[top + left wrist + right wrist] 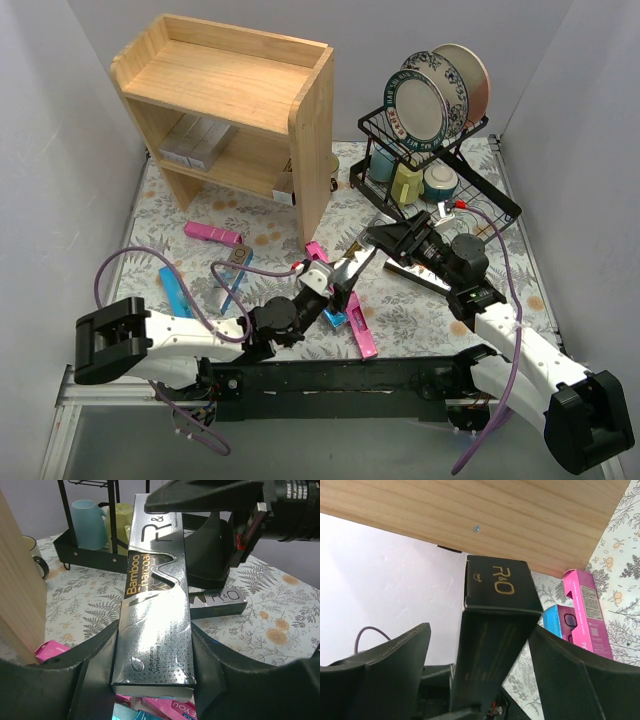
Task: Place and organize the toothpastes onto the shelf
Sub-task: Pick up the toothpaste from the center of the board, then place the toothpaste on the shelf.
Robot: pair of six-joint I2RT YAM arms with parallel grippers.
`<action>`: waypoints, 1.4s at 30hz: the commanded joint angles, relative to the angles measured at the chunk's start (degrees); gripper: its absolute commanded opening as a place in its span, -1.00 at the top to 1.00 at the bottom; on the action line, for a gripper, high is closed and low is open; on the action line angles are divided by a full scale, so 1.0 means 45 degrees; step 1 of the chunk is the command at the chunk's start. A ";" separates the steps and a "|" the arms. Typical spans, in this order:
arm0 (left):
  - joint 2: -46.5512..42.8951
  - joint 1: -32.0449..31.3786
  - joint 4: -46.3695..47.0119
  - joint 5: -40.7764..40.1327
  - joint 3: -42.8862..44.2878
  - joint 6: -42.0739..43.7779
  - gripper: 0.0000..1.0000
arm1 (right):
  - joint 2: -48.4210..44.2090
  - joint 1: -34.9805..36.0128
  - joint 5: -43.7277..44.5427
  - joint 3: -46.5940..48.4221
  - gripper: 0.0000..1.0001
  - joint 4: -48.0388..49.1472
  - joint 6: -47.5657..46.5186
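A silver toothpaste carton (155,605) lettered "Bamboo Charcoal" hangs above the table's middle. My left gripper (152,680) is shut on its near end, both fingers (95,670) pressed against its sides. My right gripper (480,665) stands open around the carton's dark far end (495,630), with a gap on each side. In the top view the two grippers (345,275) (378,240) meet just right of the wooden shelf (240,85). A few silver cartons (195,140) lie on its lower tier. Pink (212,233), blue (175,290) and pink (360,330) cartons lie on the table.
A black wire dish rack (430,150) with plates and mugs stands at the back right. A silver carton (220,602) lies on the floral cloth under my right arm. The shelf's side panel (495,510) is close beside my right gripper. Pink cartons (587,615) lie below.
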 commanded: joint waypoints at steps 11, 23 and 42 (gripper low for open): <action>-0.7137 -0.0023 -1.1729 -0.3015 0.0874 -0.5256 0.47 | -0.0670 -0.0296 0.0298 0.1534 -0.97 -0.3179 -0.4508; -1.0272 -0.0023 -1.8590 -0.5358 0.3527 -0.6959 0.62 | -0.2018 -0.0609 0.3424 0.2275 -0.97 -0.6072 -0.7477; -0.9021 -0.0003 -1.6106 -0.7844 0.5232 -0.0198 0.63 | -0.2331 -0.0628 0.3737 0.2257 -0.97 -0.6249 -0.8358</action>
